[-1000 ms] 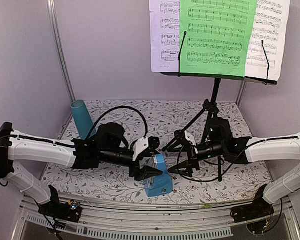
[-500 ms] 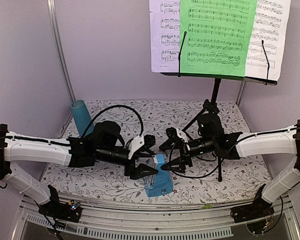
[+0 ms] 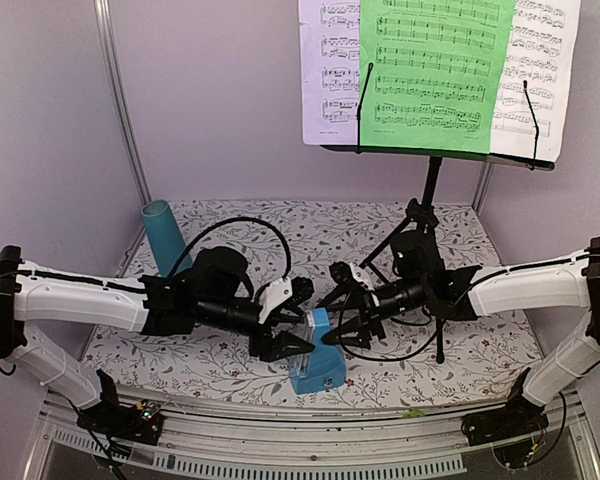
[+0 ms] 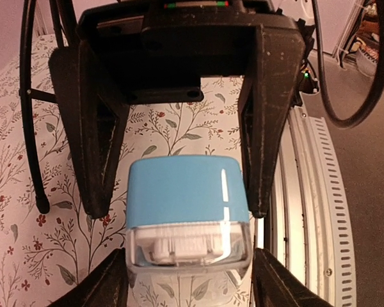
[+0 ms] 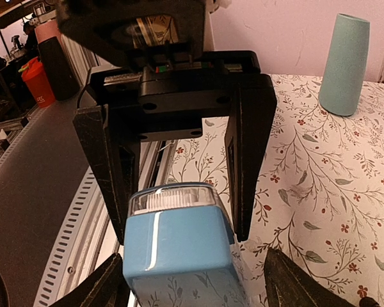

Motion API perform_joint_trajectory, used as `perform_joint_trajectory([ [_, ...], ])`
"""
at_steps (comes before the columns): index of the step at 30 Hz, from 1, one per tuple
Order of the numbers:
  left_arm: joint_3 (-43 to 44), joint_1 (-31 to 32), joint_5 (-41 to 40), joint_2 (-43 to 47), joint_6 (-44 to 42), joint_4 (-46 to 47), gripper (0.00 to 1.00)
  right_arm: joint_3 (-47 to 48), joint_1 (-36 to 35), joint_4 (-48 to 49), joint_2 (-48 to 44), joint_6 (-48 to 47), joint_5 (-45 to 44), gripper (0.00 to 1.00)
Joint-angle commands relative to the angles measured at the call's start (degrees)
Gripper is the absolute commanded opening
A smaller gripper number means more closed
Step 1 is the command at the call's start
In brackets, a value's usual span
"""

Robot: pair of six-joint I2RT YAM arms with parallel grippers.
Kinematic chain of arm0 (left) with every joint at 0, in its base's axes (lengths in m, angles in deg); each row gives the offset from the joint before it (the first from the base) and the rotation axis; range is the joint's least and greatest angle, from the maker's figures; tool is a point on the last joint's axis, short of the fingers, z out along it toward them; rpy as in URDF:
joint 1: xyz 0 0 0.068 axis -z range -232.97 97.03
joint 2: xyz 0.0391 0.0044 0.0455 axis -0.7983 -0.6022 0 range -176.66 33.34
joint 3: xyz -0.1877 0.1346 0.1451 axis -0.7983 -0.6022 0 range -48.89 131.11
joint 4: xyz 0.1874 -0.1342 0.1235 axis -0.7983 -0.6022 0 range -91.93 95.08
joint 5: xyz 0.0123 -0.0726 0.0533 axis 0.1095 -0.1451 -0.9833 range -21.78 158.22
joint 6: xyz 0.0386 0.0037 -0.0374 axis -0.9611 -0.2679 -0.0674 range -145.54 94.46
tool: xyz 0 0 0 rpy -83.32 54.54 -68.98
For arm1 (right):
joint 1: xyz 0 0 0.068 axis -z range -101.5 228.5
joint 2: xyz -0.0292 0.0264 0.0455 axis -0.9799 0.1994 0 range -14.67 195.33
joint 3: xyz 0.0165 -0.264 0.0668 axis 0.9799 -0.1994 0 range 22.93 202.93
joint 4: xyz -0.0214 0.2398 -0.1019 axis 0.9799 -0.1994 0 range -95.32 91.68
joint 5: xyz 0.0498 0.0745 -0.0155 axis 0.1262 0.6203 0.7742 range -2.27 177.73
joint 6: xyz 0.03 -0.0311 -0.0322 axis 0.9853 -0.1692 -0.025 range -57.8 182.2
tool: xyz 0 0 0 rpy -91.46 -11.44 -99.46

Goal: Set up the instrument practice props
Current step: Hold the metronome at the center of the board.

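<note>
The small blue metronome [image 3: 316, 366] stands upright near the table's front edge. Its clear-capped top shows in the left wrist view [image 4: 185, 192] and the right wrist view [image 5: 179, 243]. My left gripper [image 3: 298, 318] [image 4: 189, 256] is open, with its fingers on either side of the metronome's top. My right gripper [image 3: 338, 305] [image 5: 193, 252] is open and straddles the same top from the other side. The black music stand [image 3: 432, 200] stands at the back right. It holds white pages [image 3: 330, 70] and a green page [image 3: 435, 70].
A teal cup [image 3: 163, 235] [image 5: 344, 64] stands at the back left. The stand's tripod legs [image 3: 385, 245] spread beside my right arm, and one leg [image 4: 29, 128] runs along the left of the left wrist view. The table's metal front rail [image 3: 310, 440] lies just past the metronome.
My right gripper has moved left and now faces the left gripper with its fingers around the metronome's top. The left gripper has shifted only slightly. The metronome has not moved.
</note>
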Motion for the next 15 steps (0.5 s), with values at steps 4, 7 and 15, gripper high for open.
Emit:
perform_joint_trajectory([
  [4,1.93,-0.65,-0.19,-1.17,-0.82,-1.69,0.62,0.4,-1.45,-0.21,0.95,0.67,1.4,0.76],
  [7,2.13,-0.65,-0.39,-1.1,-1.15,-1.76,0.58,0.79,-1.92,-0.2,1.64,0.61,1.17,0.77],
  [15,3.12,-0.67,0.58,-1.23,-1.98,-2.71,0.43,0.88,-2.04,-0.03,1.85,1.12,0.72,0.67],
])
